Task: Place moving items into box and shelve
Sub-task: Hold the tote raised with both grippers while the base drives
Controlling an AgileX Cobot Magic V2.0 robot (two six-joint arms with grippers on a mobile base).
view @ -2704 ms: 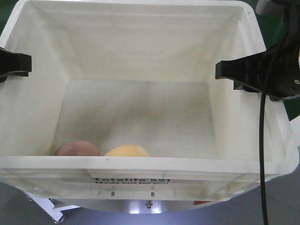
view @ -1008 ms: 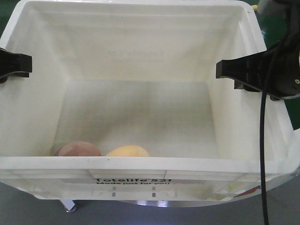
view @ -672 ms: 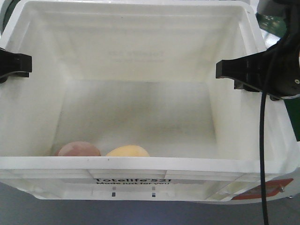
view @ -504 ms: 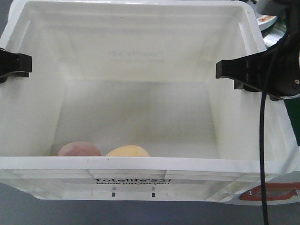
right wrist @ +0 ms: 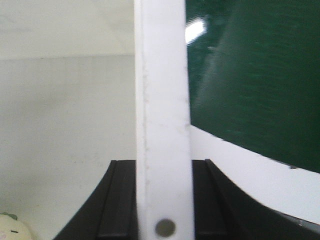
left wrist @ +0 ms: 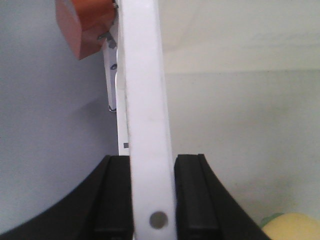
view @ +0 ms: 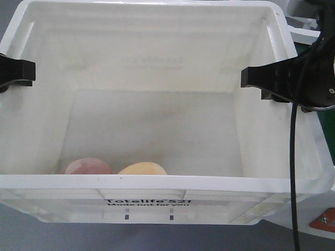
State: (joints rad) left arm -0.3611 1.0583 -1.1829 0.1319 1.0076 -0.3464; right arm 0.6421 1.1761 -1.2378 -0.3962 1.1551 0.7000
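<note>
- L gripper (left wrist: 152, 167) & R gripper (right wrist: 164, 172): jaws clenched on opposite side walls of box (view: 157, 183)
- pinkish fruit (view: 86, 166), yellow fruit (view: 142, 168) inside, by front wall
- shelving: hold box level, move arms in sync; uneven pull may slip a wall

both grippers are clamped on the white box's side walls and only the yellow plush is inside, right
No: the front view shows two plush fruits in the box, the yellow-orange one and a pinkish-brown one. The left gripper and right gripper do clamp its side walls.
</note>
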